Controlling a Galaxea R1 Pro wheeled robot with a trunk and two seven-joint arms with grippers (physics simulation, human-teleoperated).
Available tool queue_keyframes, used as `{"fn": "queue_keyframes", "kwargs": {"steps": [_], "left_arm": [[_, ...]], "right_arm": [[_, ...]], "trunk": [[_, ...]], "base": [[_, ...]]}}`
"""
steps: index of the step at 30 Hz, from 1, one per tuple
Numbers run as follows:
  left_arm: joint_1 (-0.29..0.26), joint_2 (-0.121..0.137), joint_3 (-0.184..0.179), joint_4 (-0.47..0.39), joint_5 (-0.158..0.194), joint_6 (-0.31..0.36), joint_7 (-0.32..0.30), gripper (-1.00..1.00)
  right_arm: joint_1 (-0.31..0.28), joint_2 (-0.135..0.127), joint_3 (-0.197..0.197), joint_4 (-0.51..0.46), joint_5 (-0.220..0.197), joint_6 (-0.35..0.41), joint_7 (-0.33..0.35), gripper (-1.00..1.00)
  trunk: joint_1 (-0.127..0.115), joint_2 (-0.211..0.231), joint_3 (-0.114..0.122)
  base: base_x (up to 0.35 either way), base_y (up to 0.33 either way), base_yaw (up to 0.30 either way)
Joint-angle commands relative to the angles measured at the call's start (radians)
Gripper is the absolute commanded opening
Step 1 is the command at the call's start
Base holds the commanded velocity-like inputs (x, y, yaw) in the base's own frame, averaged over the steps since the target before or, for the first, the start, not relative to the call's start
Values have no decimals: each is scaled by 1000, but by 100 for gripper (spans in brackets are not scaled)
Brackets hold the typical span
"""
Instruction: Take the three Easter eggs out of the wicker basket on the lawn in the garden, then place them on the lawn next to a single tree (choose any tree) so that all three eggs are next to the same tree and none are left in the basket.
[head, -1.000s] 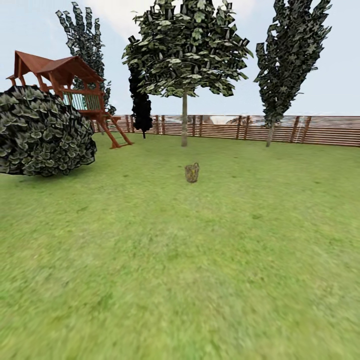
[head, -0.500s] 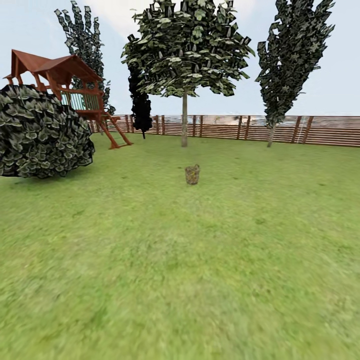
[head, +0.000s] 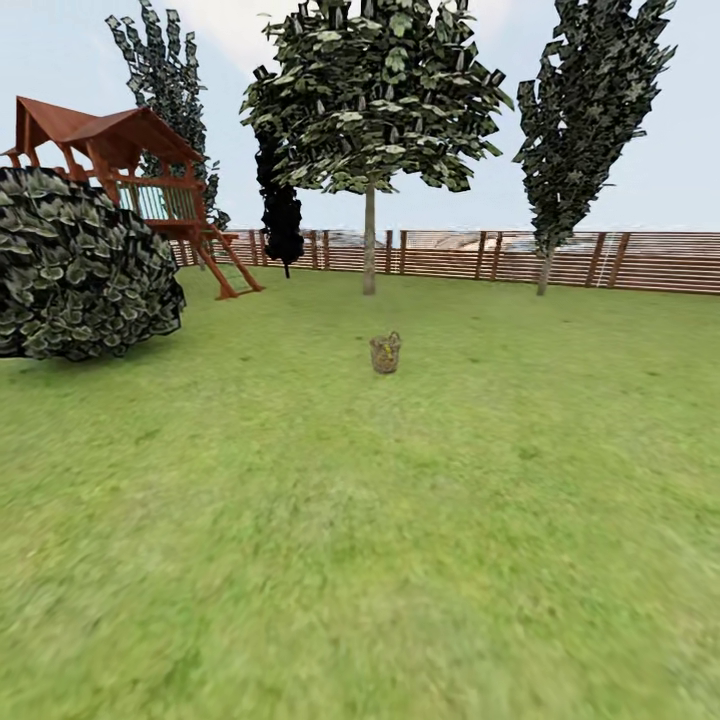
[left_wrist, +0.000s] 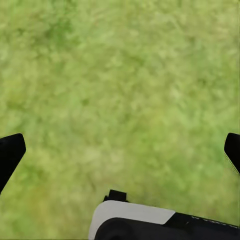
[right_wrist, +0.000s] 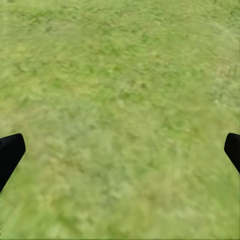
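Over the last second the bush (head: 85, 265) on the left has slid a little toward the picture's edge and the basket (head: 385, 353) in the middle has dropped slightly lower and grown: the camera is rolling forward, not the things. The basket stands on the lawn (head: 360, 540), well short of the tree (head: 369, 130). Both the left tool (left_wrist: 120, 155) and right tool (right_wrist: 120, 155) hang spread wide over grass, empty. Approach continues; no egg is out yet.

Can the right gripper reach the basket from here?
Probably not. The basket stands far ahead across open lawn; the right gripper, fingers wide apart, faces bare grass. Nothing blocks the way; the base must drive closer.
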Motion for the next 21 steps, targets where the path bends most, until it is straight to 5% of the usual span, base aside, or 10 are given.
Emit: {"fn": "queue_keyframes", "kwargs": {"steps": [1,21], "left_arm": [[-1,0,3,1,-1,-3,1,100],[-1,0,2,1,-1,-3,1,100]], "right_arm": [[-1,0,-7,1,4,-3,1,100],[-1,0,-7,2,4,5,2,100]], "trunk": [[1,-1,-1],[1,-1,-1]], "base": [[333,0,0],[333,0,0]]}}
